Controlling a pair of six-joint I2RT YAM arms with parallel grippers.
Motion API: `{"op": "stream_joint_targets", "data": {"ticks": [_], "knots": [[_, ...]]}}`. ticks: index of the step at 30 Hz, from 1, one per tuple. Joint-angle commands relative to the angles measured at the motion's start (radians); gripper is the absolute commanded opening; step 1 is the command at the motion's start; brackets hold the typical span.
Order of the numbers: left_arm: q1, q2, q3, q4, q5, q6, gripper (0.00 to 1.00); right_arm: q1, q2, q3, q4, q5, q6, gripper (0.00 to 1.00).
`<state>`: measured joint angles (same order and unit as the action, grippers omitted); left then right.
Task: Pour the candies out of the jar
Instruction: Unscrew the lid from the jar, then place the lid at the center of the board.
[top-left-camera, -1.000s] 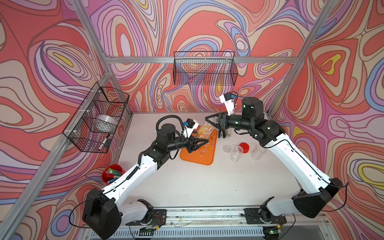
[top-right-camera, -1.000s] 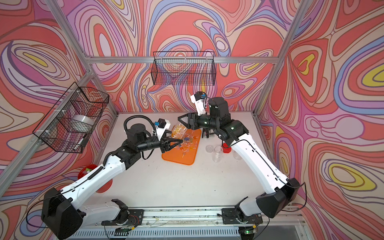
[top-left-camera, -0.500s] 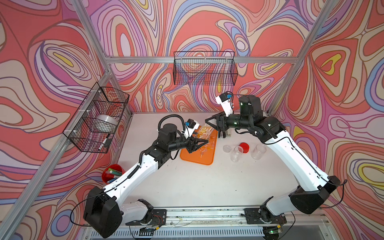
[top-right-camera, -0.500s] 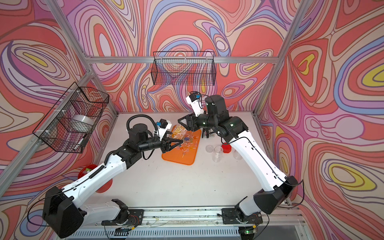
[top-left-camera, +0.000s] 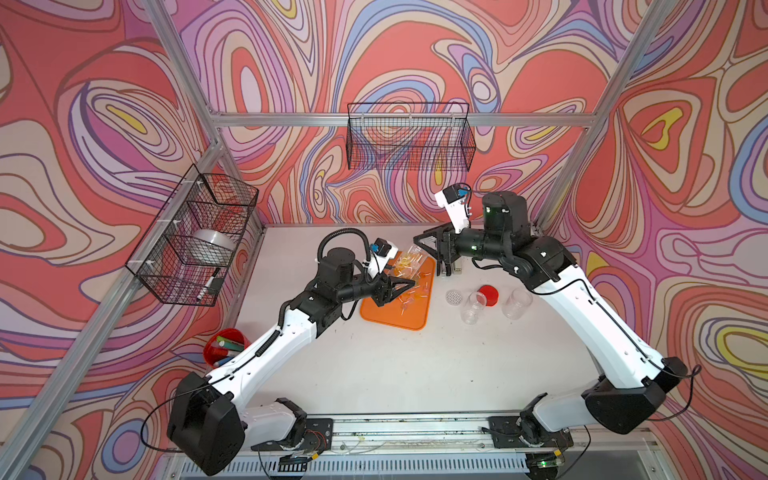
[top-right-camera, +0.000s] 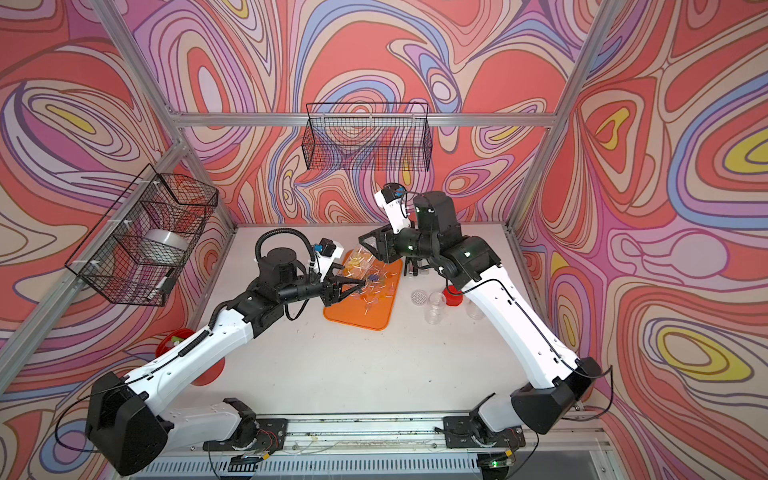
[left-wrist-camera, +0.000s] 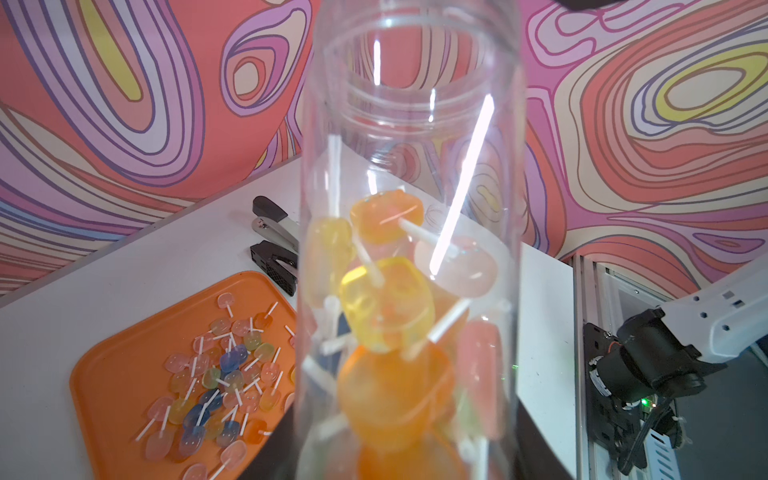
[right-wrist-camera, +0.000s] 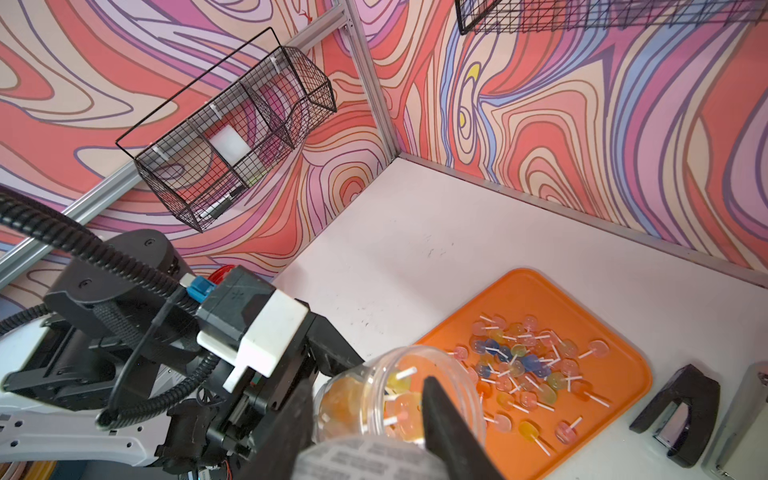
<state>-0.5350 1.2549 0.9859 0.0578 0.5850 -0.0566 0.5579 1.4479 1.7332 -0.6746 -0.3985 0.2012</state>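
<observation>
My left gripper (top-left-camera: 401, 284) (left-wrist-camera: 409, 461) is shut on the base end of the clear jar (top-left-camera: 409, 262) (top-right-camera: 358, 266) (left-wrist-camera: 411, 166). It holds the jar tilted over the orange tray (top-left-camera: 395, 320) (right-wrist-camera: 540, 299). Orange, yellow and pink candies (left-wrist-camera: 386, 307) still sit inside the jar, and several more candies (right-wrist-camera: 523, 365) (left-wrist-camera: 220, 374) lie on the tray. My right gripper (top-left-camera: 417, 241) (right-wrist-camera: 368, 380) hovers just off the jar's open mouth, partly open and apart from it. A blurred grey printed surface fills the space low between its fingers (right-wrist-camera: 444, 415); I cannot tell what it is.
Right of the tray stand two empty clear jars (top-left-camera: 471, 307) (top-left-camera: 516, 303), a red lid (top-left-camera: 487, 296) and a perforated disc (top-left-camera: 454, 296). A stapler (left-wrist-camera: 270, 224) and a hole punch (right-wrist-camera: 677, 415) lie right of the tray, by its back corner. A red cup (top-left-camera: 224, 351) stands front left. Wire baskets (top-left-camera: 409, 141) (top-left-camera: 195, 237) hang on the walls.
The right arm has shifted slightly by the jar's mouth and its jaws have drawn in. The left gripper holds the tilted jar in nearly the same place.
</observation>
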Motion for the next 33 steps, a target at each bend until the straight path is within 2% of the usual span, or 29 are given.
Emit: {"op": "stream_joint_targets", "data": {"ticks": [1, 7, 14, 20, 28, 33], "knots": [[0.004, -0.023, -0.012, 0.057, -0.011, -0.004, 0.00, 0.003, -0.020, -0.006, 0.026, 0.051, 0.015, 0.39], [0.004, -0.046, -0.052, 0.072, -0.049, -0.012, 0.00, -0.003, -0.030, -0.013, 0.030, 0.134, 0.023, 0.38], [0.005, -0.117, -0.178, 0.168, -0.205, -0.048, 0.00, -0.007, -0.048, -0.136, -0.007, 0.314, 0.035, 0.38], [0.009, -0.161, -0.266, 0.246, -0.302, -0.066, 0.00, -0.007, -0.059, -0.354, 0.014, 0.319, 0.103, 0.36], [0.012, -0.138, -0.281, 0.267, -0.318, -0.067, 0.00, -0.006, -0.053, -0.685, 0.133, 0.267, 0.277, 0.34], [0.023, -0.107, -0.278, 0.284, -0.315, -0.076, 0.00, 0.010, -0.012, -0.762, 0.120, 0.278, 0.318, 0.34]]}}
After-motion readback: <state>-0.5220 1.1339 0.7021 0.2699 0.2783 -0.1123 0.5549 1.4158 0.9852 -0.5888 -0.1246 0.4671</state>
